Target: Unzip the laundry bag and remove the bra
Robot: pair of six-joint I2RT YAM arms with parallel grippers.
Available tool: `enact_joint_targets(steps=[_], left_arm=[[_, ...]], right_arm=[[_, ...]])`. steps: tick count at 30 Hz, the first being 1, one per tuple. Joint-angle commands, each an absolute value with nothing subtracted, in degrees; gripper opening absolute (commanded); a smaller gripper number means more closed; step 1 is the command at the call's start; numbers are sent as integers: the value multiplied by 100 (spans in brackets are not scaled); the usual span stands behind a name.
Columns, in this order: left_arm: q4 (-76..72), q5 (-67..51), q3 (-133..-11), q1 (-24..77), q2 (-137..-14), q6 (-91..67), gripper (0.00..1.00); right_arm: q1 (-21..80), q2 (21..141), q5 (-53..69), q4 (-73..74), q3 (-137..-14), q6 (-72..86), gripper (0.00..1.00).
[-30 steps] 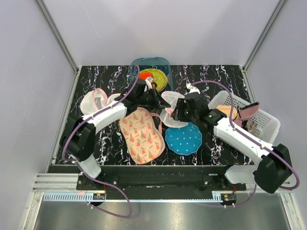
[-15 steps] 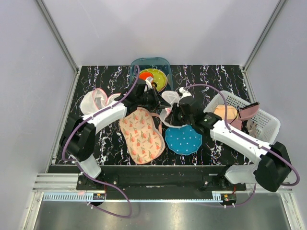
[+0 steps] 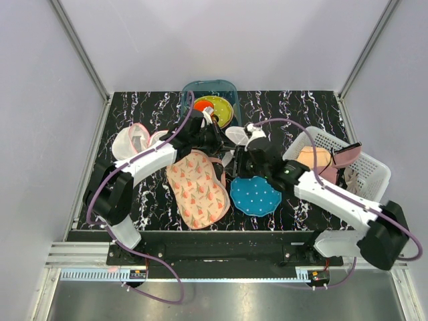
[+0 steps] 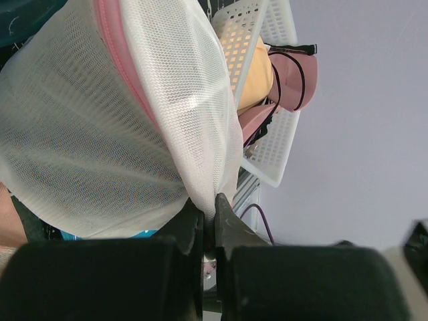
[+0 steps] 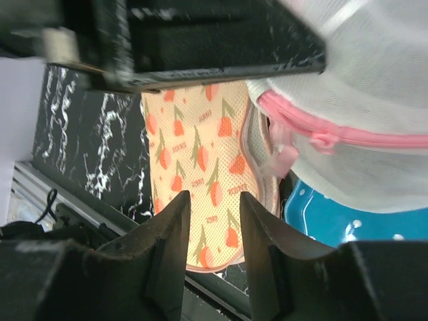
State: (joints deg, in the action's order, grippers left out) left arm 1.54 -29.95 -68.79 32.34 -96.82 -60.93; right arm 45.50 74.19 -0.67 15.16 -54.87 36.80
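Observation:
The laundry bag [image 4: 100, 134], a white mesh pouch with pink zip trim [image 4: 124, 67], hangs lifted at mid-table [image 3: 235, 136]. My left gripper [image 4: 212, 200] is shut on a fold of its mesh at the lower edge; from above it sits left of the bag [image 3: 219, 142]. My right gripper [image 5: 212, 197] is open with nothing between its fingers. It is just below and left of the bag's pink zip [image 5: 348, 139] and a pink tab [image 5: 286, 159], and above the floral fabric. From above it is at the bag's near side [image 3: 239, 162]. The bra is hidden.
A pink floral-print fabric piece [image 3: 197, 187] and a blue white-dotted round mat [image 3: 255, 194] lie under the bag. A white basket [image 3: 364, 177] with peach and pink cloths stands at right. A teal bin [image 3: 210, 90] is at the back, a white-pink cloth [image 3: 134, 140] at left.
My right arm has swung left and in under the near side of the bag. The left arm has kept still with the mesh in its jaws.

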Motion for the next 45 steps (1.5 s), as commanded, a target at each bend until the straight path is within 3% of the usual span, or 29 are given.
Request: enact_joint_targets(steps=[1, 7, 20, 39, 45], left_arm=[[-246, -3085, -6952, 3208, -9483, -6135, 0], [-281, -3085, -6943, 3208, -9448, -6144, 0], [-255, -3094, -6926, 3208, -9413, -6126, 0], [-325, -3155, -6934, 3208, -9483, -6144, 0], [-334, -3155, -6926, 3208, -9492, -6152, 0]], right_arm=[[4562, 6541, -983, 1757, -5862, 3270, 42], [4413, 6485, -1907, 1950, -5774, 3181, 41], [4236, 7550, -1257, 1916, -5994, 3419, 47], [4228, 7462, -1881, 1767, -6170, 3182, 36], [4219, 7190, -2047, 1679, -6073, 3182, 5]])
